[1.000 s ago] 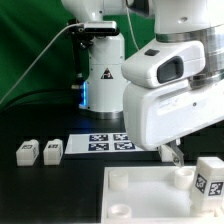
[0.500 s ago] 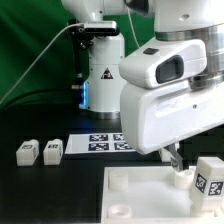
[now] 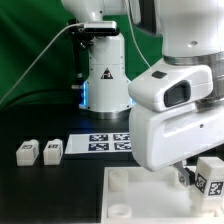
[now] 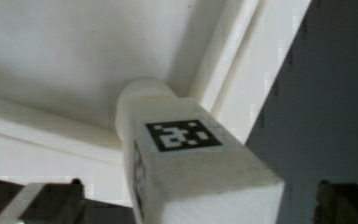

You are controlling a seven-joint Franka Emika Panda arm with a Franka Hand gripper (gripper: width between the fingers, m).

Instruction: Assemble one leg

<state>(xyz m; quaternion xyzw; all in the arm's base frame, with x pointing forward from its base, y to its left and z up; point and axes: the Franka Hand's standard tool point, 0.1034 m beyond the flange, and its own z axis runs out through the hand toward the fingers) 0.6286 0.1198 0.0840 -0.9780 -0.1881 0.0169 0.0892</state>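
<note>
The step in hand looks like the grasp of the leg (image 3: pixel 207 176). It sits at the near corner of the white tray-like piece (image 3: pixel 150 200), on the exterior view's right, with its marker tag facing the camera. The gripper (image 4: pixel 197 198) hangs low over it. In the wrist view the two dark fingers (image 4: pixel 51 198) stand wide apart on either side of the block, touching neither flank, so nothing is held.

The next move probably calls for a short descent and a square closing on the leg's two long sides. After that comes a twist to screw it into the corner socket, with the leg upright enough to seat.

The tray's round sockets (image 3: pixel 118 180) on the exterior view's left, one far and one near, hold nothing. The far socket on the right is mostly hidden behind the arm, and the leg is just beside it. The leg stands in the near socket on the right (the wrist view shows its rounded end close against the rim).

Two other legs (image 3: pixel 26 152) lie close side by side on the dark table (image 3: pixel 60 190), to the left of the marker board (image 3: pixel 108 143).
</note>
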